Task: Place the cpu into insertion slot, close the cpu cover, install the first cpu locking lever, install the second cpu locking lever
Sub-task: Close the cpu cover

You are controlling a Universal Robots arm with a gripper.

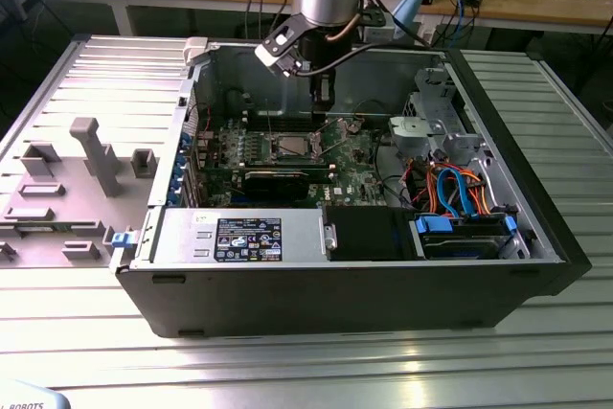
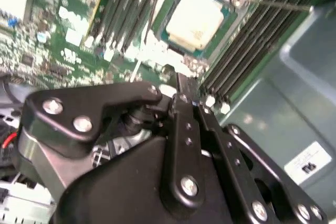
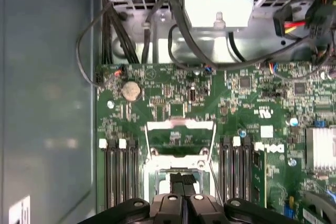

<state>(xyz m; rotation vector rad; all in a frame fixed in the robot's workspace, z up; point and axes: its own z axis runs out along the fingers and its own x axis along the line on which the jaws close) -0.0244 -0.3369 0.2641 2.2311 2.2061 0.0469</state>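
Second wrist view: the cpu [image 2: 194, 17] was seen lying flat within the insertion slot [image 2: 231, 10], its silver top uncovered. In the first wrist view the cpu cover [image 3: 180, 126] was seen raised on its hinge, with the green board [image 3: 173, 103] visible through its window. The gripper [image 3: 181, 178] was held close above the slot, jaws drawn narrow, nothing gripped. Closing the cover was judged the step in hand. It would best be pressed down evenly, the thin locking lever [image 2: 286, 5] being kept clear.
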